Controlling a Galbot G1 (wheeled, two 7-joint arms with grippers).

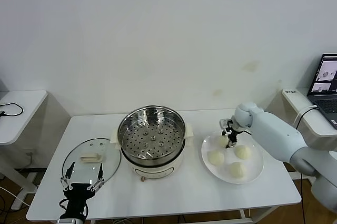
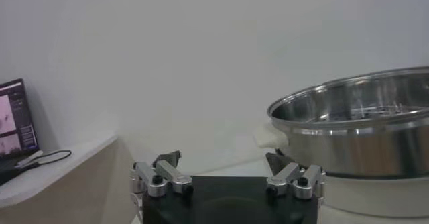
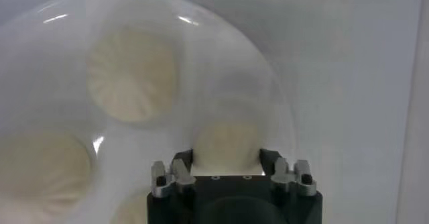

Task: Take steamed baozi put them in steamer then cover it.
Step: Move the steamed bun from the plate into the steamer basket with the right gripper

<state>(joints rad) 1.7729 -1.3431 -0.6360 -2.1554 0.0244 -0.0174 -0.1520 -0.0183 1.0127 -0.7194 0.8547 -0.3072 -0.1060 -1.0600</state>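
Observation:
The steel steamer (image 1: 151,138) stands uncovered and empty in its cream pot base at the table's middle; it also shows in the left wrist view (image 2: 355,128). The glass cover (image 1: 108,162) lies flat on the table to its left. Three baozi (image 1: 242,151) lie free on the white plate (image 1: 254,175) at the right. My right gripper (image 1: 230,135) is down over the plate's far left part, closing around the fourth baozi (image 3: 226,143), which still rests on the plate (image 3: 221,78). My left gripper (image 1: 82,177) is open and empty at the cover's near edge.
A laptop (image 1: 326,81) sits on a side table at the far right, with a cable beside it. Another white side table (image 1: 18,105) stands at the left. The table's front edge runs just beyond the plate and the cover.

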